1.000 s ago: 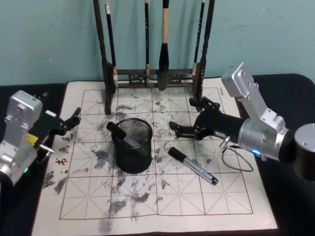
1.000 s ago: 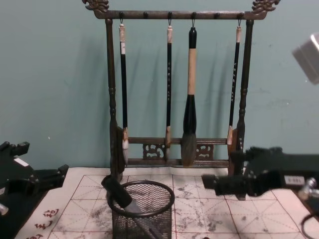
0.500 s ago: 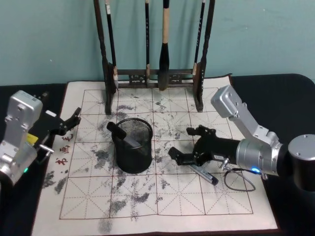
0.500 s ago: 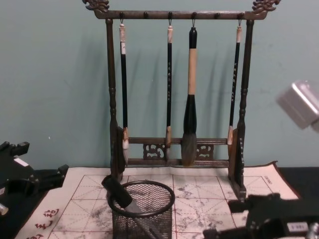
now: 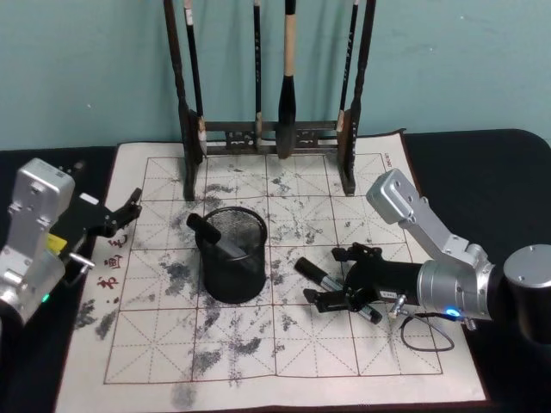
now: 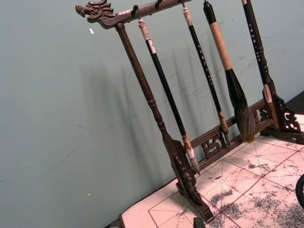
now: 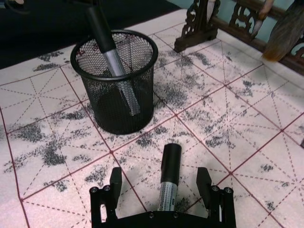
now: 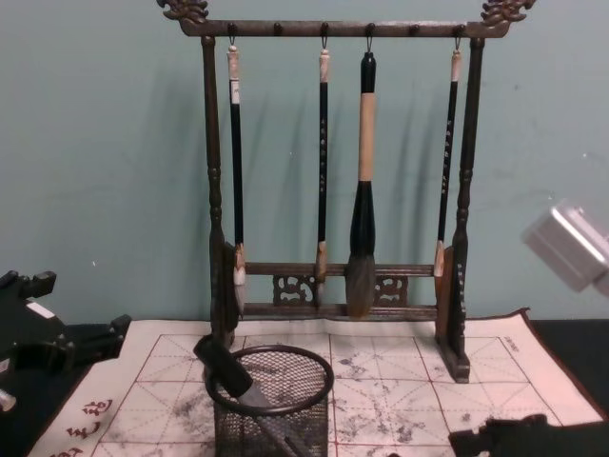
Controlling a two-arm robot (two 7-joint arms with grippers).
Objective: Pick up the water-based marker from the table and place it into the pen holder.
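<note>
The water-based marker [image 5: 337, 290], black cap and silver-grey barrel, lies flat on the table's gridded mat [image 5: 258, 361], right of the pen holder [image 5: 234, 277]. My right gripper [image 5: 333, 278] is low over the marker and open, with one finger on each side of the barrel. The right wrist view shows the marker [image 7: 168, 183] between the spread fingers [image 7: 115, 181] of the right gripper [image 7: 160, 180], its cap pointing toward the pen holder [image 7: 137, 111]. My left gripper [image 5: 125, 212] is parked open at the mat's left edge.
Another black-capped marker [image 5: 209, 233] leans inside the black mesh holder [image 8: 271, 419]. A tall dark brush rack [image 5: 271, 133] with several hanging brushes stands at the back of the mat. Black cloth surrounds the mat.
My right gripper came down and toward the front, from the air near the rack to the mat, and now straddles the marker. The left arm and the marker have not moved.
</note>
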